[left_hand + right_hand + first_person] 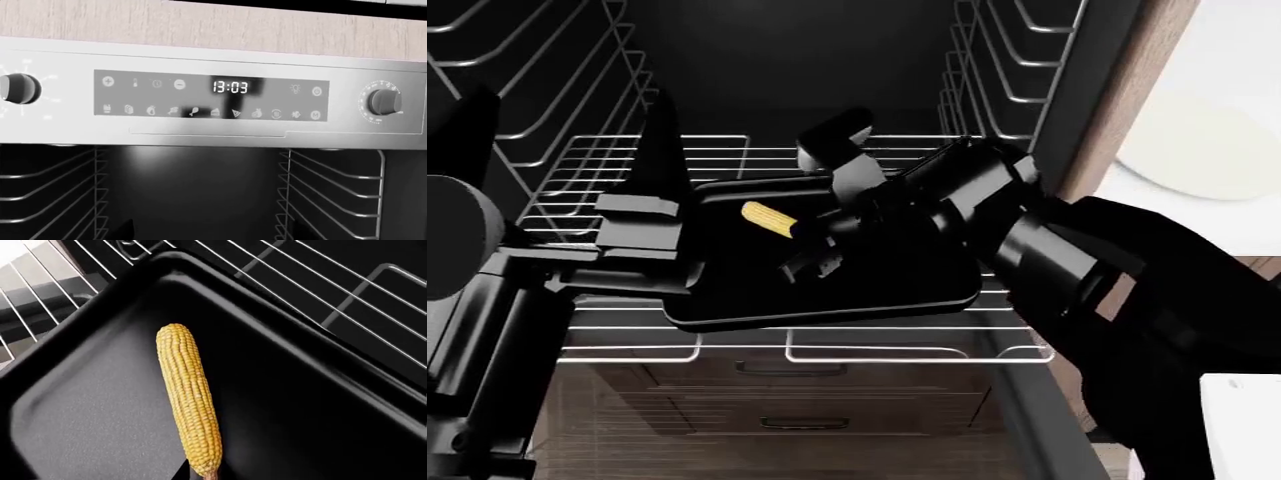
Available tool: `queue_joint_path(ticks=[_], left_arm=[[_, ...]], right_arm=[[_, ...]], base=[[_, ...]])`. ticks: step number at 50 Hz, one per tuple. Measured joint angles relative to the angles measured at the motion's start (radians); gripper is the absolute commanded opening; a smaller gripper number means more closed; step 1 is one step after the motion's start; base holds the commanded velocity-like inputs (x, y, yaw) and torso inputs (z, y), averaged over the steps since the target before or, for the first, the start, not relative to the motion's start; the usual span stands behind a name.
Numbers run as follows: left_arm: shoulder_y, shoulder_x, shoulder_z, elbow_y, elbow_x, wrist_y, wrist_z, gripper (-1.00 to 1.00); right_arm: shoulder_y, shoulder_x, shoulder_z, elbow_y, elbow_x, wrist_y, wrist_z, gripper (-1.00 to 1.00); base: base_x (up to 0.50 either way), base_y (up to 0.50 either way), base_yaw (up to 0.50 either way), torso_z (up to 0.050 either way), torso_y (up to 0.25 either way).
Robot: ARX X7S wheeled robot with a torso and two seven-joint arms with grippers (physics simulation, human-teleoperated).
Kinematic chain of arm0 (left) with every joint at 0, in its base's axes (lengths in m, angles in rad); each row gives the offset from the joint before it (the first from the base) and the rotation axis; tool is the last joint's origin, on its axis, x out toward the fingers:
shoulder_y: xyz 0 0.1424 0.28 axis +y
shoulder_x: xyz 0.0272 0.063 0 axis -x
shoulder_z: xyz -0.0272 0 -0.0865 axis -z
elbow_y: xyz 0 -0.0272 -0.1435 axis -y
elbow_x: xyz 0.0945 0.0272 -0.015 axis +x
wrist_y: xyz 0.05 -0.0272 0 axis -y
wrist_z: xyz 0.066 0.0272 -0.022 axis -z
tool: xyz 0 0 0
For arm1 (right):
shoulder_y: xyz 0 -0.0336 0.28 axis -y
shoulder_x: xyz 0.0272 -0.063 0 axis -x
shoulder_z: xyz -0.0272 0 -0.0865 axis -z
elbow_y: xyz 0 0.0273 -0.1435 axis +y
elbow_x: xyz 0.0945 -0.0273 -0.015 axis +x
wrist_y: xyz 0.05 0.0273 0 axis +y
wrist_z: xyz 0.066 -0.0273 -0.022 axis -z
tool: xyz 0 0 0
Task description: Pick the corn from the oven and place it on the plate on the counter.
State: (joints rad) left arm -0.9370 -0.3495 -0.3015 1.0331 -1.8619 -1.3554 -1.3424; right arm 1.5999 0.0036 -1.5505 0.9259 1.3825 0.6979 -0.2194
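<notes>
We have the right tool's fingers around the near end of the corn (pixel 770 219) (on the tray (pixel 827 300)); its grip is probably closed, though we cannot tell.

Dim oven (pixel 801 60) cavity, black arms perhaps lost in shadow; the corn (pixel 189 397) renders sharp

Yellow corn (pixel 189 399) flat inside black oven (pixel 787 60)

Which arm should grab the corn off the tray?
Right. Its tool sits at the near end of the corn on the black tray, with the cob filling its wrist view. The left wrist camera faces the oven's control panel, not the corn.
</notes>
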Motion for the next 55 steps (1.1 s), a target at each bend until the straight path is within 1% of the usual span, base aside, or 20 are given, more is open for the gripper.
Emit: queue_joint_path(ticks=[23, 40, 55], left_arm=[[-0.023, 0.005, -0.010, -0.008, -0.061, -0.010, -0.051, 1.00], [-0.020, 0.015, -0.035, -0.010, -0.053, -0.034, -0.033, 1.00], [-0.032, 0.017, -0.026, -0.012, -0.053, -0.037, -0.034, 1.00]], right_arm=[[0.036, 0.127, 0.077, -0.317, 0.100, 0.017, 0.166, -1.00], [-0.001, 0.286, 0.189, -0.617, 0.152, -0.092, 0.358, -1.00], [-0.008, 0.396, 0.266, -0.824, 0.225, -0.126, 0.476, -1.00]], base=[[0.00, 0.00, 0.00, 0.000, 0.000], [0.00, 0.00, 0.00, 0.000, 0.000], [0.00, 0.00, 0.00, 0.000, 0.000]])
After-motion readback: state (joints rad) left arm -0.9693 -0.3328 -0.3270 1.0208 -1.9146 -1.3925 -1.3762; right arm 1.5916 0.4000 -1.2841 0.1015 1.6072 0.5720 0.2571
